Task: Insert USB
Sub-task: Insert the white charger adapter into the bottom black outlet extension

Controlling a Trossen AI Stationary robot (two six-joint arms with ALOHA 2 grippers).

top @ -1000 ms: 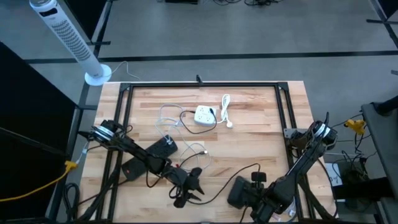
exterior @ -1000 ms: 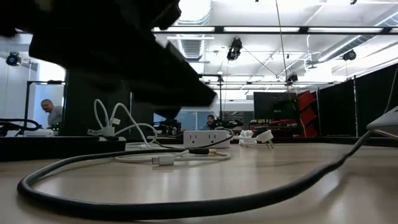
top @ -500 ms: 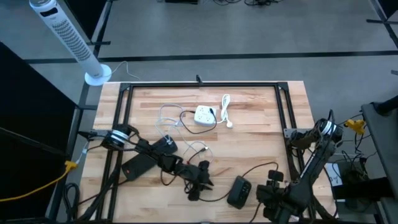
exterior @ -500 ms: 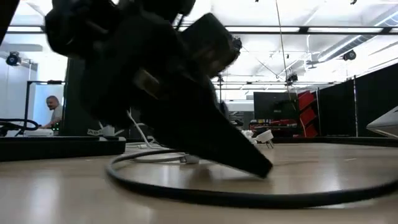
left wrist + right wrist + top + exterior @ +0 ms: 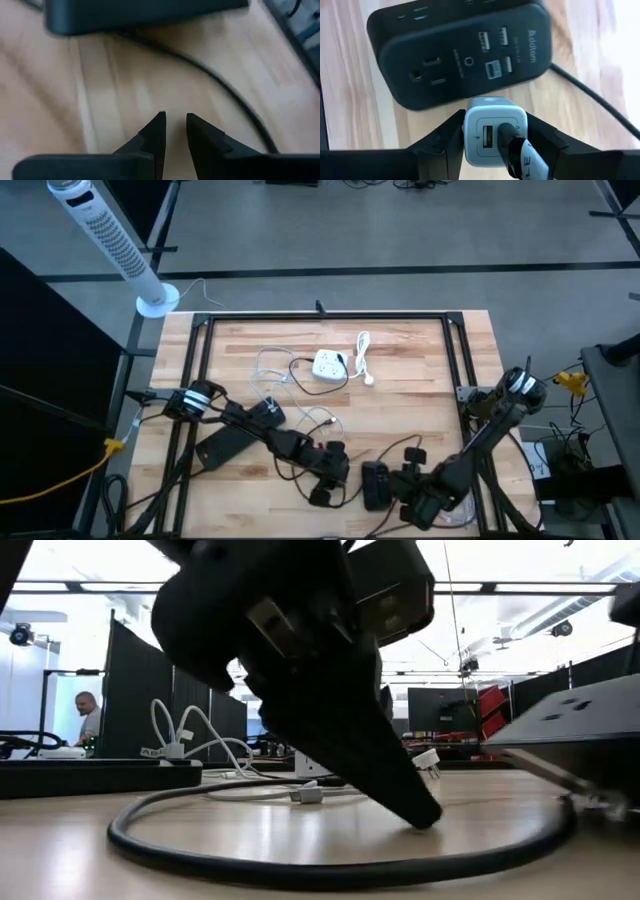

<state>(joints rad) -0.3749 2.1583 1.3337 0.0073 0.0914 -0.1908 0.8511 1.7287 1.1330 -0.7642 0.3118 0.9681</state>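
The wooden worktop (image 5: pixel 400 370) was seen from above with both arms brought to its near edge; the black power block (image 5: pixel 462 50) was laid flat there, just ahead of the right claw (image 5: pixel 495 131), and in the overhead view it (image 5: pixel 377 483) was placed between the two claws, touching or nearly touching the right one (image 5: pixel 405 485). The block's long axis was set across the right claw's line of reach, so that its socket face, with the cluster of USB ports (image 5: pixel 497 50) toward one end, was turned up at the wrist camera; the ports were judged to lie straight ahead of the claw and a little to one side of its centre line. The white charger plug (image 5: pixel 495 131) was pinched between the right claw's fingers, a dark cable already seated in its own port; the plug was held just short of the block, apart from it. The right arm was folded low, its forearm stretched along the worktop's near right side. The left claw (image 5: pixel 173 131) was pointed down at bare wood beside the block's black cord (image 5: pixel 220 82), its fingers drawn nearly together with a narrow gap and nothing between them; the left arm (image 5: pixel 250 430) was stretched low from the left edge. The right arm was judged the nearer and better placed for the insertion.
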